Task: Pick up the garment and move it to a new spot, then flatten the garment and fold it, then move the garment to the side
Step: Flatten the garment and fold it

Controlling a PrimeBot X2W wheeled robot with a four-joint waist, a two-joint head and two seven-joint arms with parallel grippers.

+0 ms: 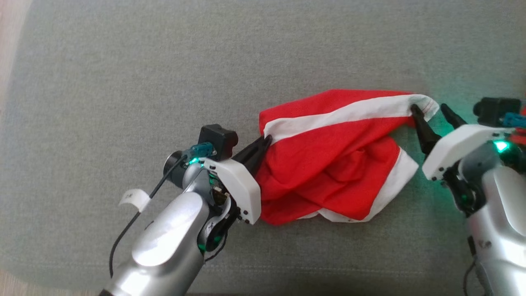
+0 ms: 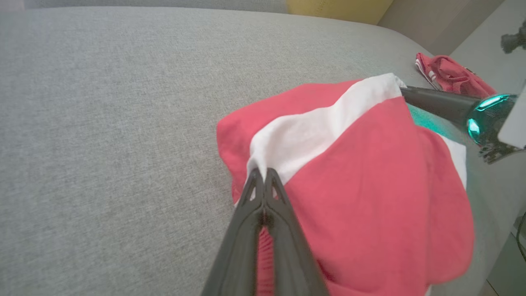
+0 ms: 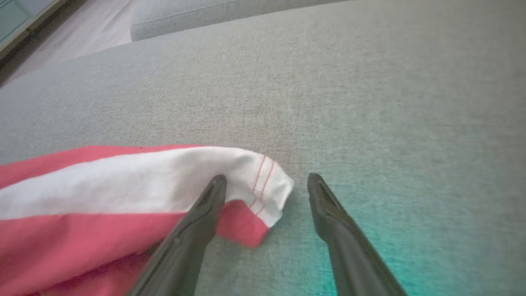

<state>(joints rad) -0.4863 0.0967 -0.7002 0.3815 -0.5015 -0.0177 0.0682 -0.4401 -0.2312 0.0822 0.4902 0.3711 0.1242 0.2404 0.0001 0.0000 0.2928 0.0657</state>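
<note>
My L claw (image 1: pixel 265 142) is pinched tight on the red-white garment (image 1: pixel 328 164) at its 9 o'clock, bunched on the grey couch (image 1: pixel 123 82). R claw (image 1: pixel 428 107) gapes wide, one finger touching the garment's 2 o'clock corner.

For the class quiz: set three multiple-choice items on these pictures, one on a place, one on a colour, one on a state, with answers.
1. Where does the garment lie? A. On a wooden floor. B. On the grey cushion. C. In a basket.
2. Its colours? A. Blue and yellow. B. All black. C. Red and white.
3. The left gripper is: A. shut on the garment. B. wide open. C. holding a bottle.
Answers: B, grey fabric surrounds it; C, red cloth bears white bands; A, it pinches red cloth in the left wrist view.
</note>
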